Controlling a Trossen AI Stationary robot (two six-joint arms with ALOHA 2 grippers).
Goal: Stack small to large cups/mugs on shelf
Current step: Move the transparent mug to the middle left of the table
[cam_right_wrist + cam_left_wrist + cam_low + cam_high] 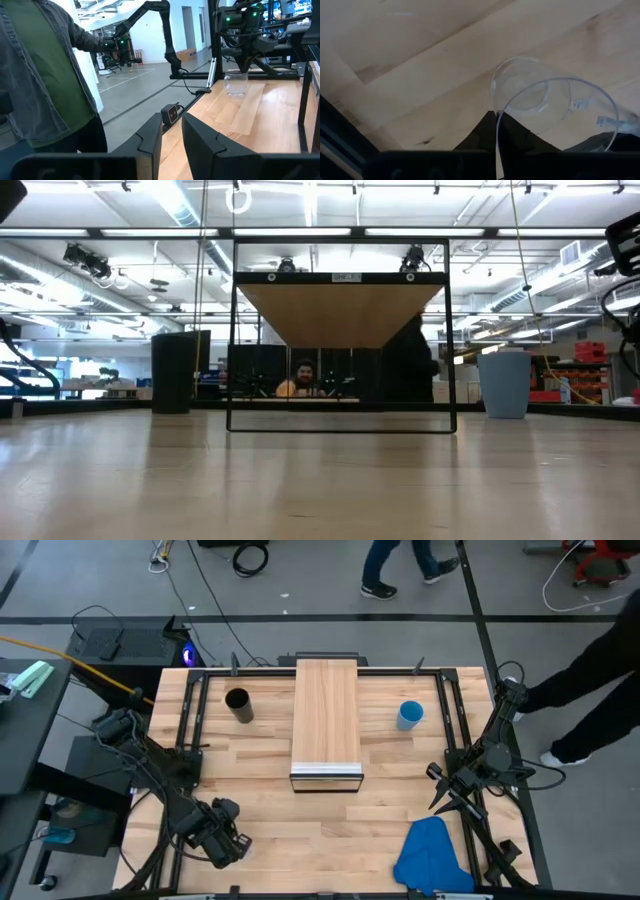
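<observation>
The left gripper (228,842) is clamped on the rim of the clear glass mug (540,100) at the table's near-left corner. The thin, slick wall could slip or tip on lifting. The right gripper (452,798) waits with fingers apart. Open tabletop leads to the shelf (326,720), flanked by the black cup (238,703) and blue cup (410,715).

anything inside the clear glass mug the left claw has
Nothing shows inside the clear glass mug: through its open rim and wall only the wooden tabletop is seen. The left claw is shut on its rim, and a finger covers a small part of the wall.
</observation>
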